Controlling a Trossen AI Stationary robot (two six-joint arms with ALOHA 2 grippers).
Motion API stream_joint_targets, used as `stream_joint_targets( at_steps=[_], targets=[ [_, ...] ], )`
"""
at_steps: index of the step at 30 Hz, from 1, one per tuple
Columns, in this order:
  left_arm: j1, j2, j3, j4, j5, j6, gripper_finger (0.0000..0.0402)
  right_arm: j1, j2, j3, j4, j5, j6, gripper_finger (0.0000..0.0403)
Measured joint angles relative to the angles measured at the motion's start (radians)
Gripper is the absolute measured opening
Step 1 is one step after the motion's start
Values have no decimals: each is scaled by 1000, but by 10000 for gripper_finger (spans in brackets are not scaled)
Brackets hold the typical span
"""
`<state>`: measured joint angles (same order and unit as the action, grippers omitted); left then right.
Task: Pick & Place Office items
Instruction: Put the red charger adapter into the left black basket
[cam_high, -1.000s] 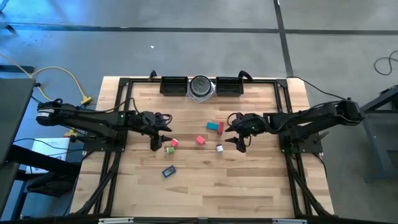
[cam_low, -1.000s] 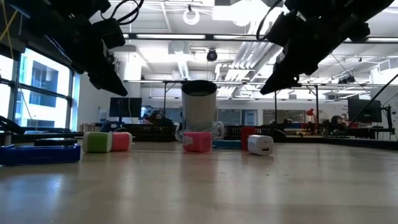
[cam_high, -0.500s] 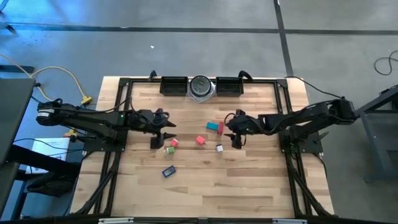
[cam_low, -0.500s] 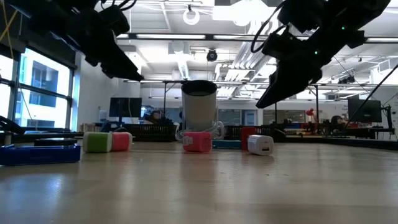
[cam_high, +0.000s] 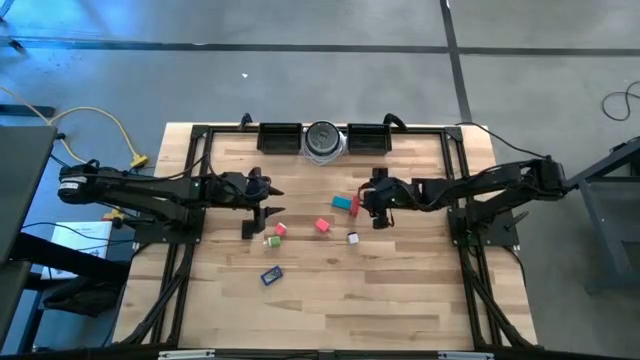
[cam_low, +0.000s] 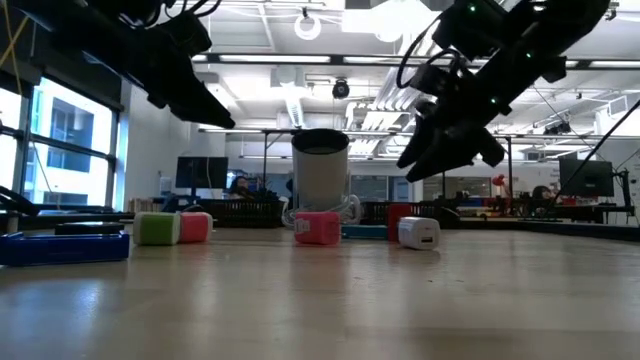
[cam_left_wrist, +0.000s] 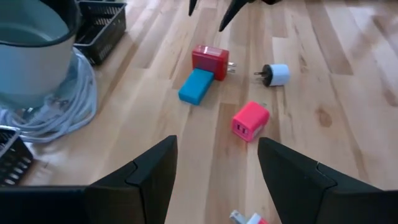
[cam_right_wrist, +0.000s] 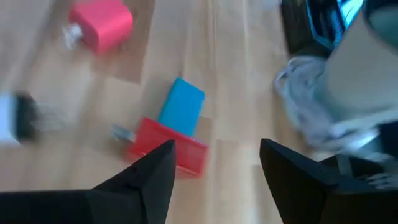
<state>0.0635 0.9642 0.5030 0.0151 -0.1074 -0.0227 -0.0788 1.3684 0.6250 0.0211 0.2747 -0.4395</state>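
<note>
Pale wooden planks form the tabletop (cam_high: 400, 290), seen from above with two black rectangular trays (cam_high: 280, 137) and a round silver-grey disc (cam_high: 323, 140) at the upper centre. The left gripper (cam_high: 262, 200) hovers left of centre, fingers apart and empty; the right gripper (cam_high: 377, 204) hangs right of centre, likewise spread and holding nothing. Between them lie a teal block (cam_high: 343, 202) touching a red block (cam_high: 355, 207), a pink block (cam_high: 322, 225), a white plug piece (cam_high: 353, 238), a green cube (cam_high: 272, 240) and, lower, a blue flat piece (cam_high: 271, 275). At table height both grippers hang above the pieces. From the left wrist, its dark fingers (cam_left_wrist: 149, 180) frame the pink block. From the right wrist, spread fingers (cam_right_wrist: 152, 177) sit over the red and teal blocks.
</note>
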Motion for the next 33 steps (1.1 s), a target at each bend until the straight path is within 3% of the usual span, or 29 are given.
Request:
stream_joint_targets(
  at_steps=[8, 23, 33],
  targets=[
    [40, 0, 0, -7, 33, 8, 218, 0, 61, 108, -110, 39, -301, 220],
    [67, 0, 0, -64, 79, 31, 218, 18, 137, 216, -373, -19, -487, 220],
    [67, 0, 0, -64, 80, 30, 218, 48, 173, 219, -361, -16, -739, 220]
  ],
)
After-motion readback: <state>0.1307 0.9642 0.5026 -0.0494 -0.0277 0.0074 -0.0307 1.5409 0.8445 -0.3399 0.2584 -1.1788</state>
